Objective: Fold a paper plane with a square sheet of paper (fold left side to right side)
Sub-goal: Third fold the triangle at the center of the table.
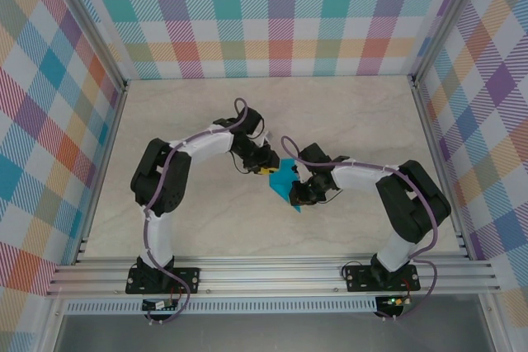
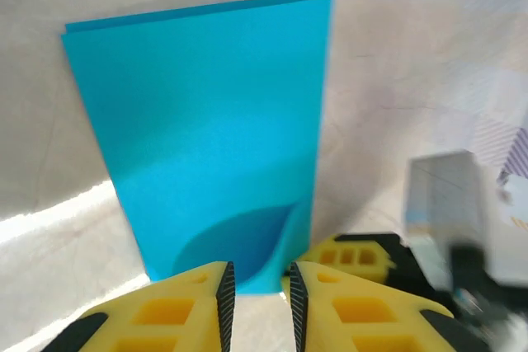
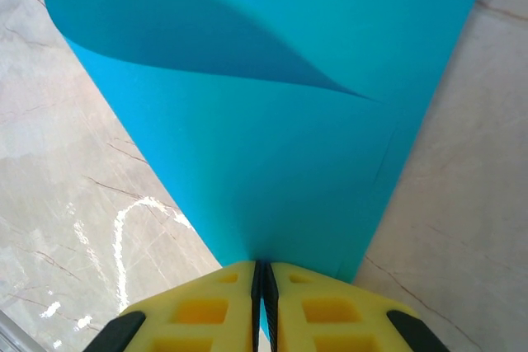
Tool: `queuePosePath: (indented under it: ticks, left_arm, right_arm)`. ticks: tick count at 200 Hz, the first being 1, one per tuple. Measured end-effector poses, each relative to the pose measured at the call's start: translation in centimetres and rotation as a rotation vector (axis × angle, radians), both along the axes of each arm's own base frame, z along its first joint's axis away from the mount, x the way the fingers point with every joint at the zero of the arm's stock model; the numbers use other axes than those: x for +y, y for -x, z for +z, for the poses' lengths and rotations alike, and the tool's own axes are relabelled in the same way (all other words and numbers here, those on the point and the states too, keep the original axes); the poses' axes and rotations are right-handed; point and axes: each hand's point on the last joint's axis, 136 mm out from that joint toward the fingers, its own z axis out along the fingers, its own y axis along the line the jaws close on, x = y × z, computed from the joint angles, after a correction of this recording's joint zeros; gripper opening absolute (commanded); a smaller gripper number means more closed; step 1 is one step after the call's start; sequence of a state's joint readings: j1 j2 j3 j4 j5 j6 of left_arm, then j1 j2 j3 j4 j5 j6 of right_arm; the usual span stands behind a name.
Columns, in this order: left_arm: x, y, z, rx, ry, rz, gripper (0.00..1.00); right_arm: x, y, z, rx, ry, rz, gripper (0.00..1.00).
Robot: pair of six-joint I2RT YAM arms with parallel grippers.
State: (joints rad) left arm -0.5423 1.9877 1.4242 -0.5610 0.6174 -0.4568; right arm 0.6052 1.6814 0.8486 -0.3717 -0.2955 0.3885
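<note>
Right tool [image 3: 264, 266] is clenched on the folded sheet of paper [image 3: 272, 146] (turquoise, on the counter [image 1: 206, 121]); left tool [image 2: 257, 276] looks slightly released.

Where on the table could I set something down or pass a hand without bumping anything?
Bare table runs along the far strip below the plaid back wall, and in the near stretch between the two arm bases, short of the blue paper. The centre is crowded: the left gripper and right gripper meet at the paper.
</note>
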Motion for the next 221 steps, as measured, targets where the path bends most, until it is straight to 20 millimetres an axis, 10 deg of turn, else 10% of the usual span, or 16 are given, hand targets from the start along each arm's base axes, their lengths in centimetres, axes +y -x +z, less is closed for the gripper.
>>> queuePosePath:
  ticks: [85,221]
  left_arm:
    - [-1.5,6.5,-1.6,0.096,0.068,-0.024,0.13]
    - [-4.1,6.6,-4.4,0.132,0.092,-0.022,0.07]
  right_arm:
    - [0.0,0.0,0.0,0.002,0.002,0.000,0.12]
    - [0.0,0.0,0.1,0.008,0.005,0.000,0.05]
